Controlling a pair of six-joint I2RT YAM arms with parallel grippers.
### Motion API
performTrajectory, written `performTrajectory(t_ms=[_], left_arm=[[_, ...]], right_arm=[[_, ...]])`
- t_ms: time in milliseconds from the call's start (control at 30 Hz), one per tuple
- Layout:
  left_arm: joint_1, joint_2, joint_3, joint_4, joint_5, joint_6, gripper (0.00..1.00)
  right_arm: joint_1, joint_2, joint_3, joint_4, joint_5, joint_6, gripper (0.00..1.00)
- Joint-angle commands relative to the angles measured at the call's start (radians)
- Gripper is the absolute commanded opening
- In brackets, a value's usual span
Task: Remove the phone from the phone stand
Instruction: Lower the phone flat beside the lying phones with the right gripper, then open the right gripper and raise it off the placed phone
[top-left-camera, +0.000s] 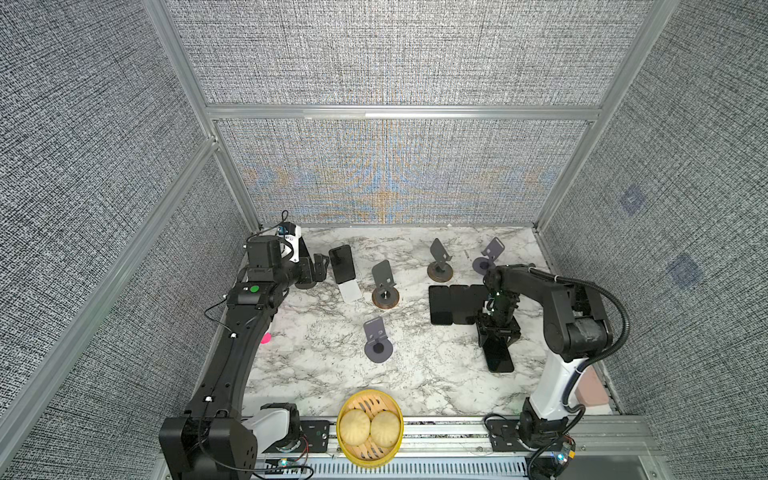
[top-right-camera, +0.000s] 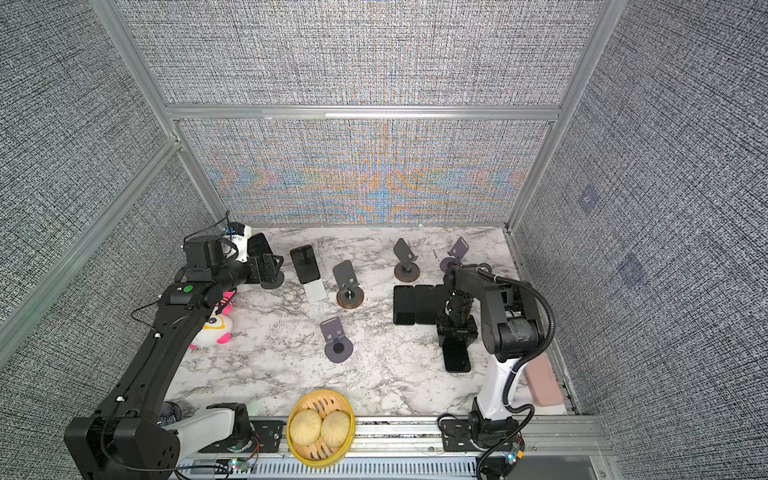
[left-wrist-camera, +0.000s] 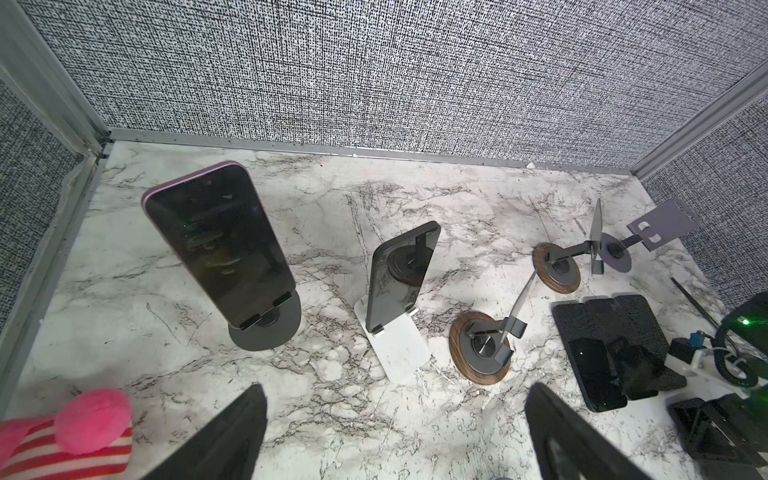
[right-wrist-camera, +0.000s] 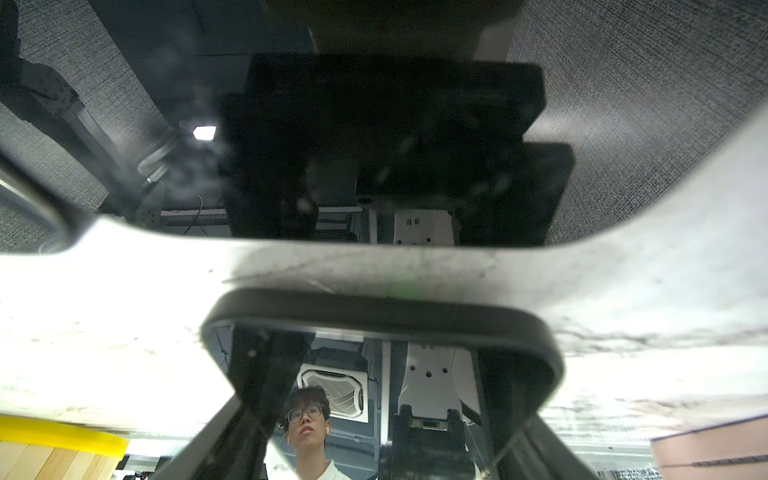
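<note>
A purple-edged phone (left-wrist-camera: 220, 245) leans on a dark round-based phone stand (left-wrist-camera: 282, 328) at the back left, also seen in a top view as phone (top-right-camera: 259, 245). My left gripper (top-left-camera: 320, 266) (left-wrist-camera: 397, 388) is open just in front of it and holds nothing. A second phone (top-left-camera: 342, 264) (left-wrist-camera: 399, 278) rests on a white stand (top-left-camera: 352, 291). At the right, my right gripper (top-left-camera: 496, 338) (right-wrist-camera: 386, 411) points down, shut across the width of a black phone (top-left-camera: 500, 359) (right-wrist-camera: 382, 307) low over the marble table (top-left-camera: 415, 374).
Three black phones (top-left-camera: 453, 303) lie flat side by side beside the right gripper. Several empty stands (top-left-camera: 384, 286) (top-left-camera: 440, 259) (top-left-camera: 488, 255) (top-left-camera: 376, 340) stand about the middle. A bamboo steamer (top-left-camera: 370, 451) sits at the front edge, a plush toy (top-right-camera: 216, 324) under the left arm, a pink block (top-right-camera: 540, 382) at right.
</note>
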Motion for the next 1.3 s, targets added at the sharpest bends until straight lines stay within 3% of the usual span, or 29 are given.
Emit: performTrajectory(t_ms=[0, 167, 633, 900, 1267], left_arm=[[0.002, -0.003, 0.006, 0.009, 0.008, 0.009, 0.98], [0.002, -0.003, 0.006, 0.010, 0.009, 0.008, 0.98], [0.003, -0.002, 0.006, 0.009, 0.005, 0.009, 0.98], [0.002, -0.003, 0.006, 0.009, 0.005, 0.009, 0.98], [0.002, -0.003, 0.006, 0.008, 0.004, 0.011, 0.98]], right_arm=[[0.001, 0.006, -0.017, 0.104, -0.106, -0.022, 0.67], [0.002, -0.010, -0.021, 0.097, -0.092, -0.015, 0.73], [0.008, -0.007, -0.010, 0.088, -0.090, -0.003, 0.76], [0.014, -0.022, -0.002, 0.081, -0.065, 0.013, 0.86], [0.025, -0.016, 0.016, 0.082, -0.034, 0.027, 0.86]])
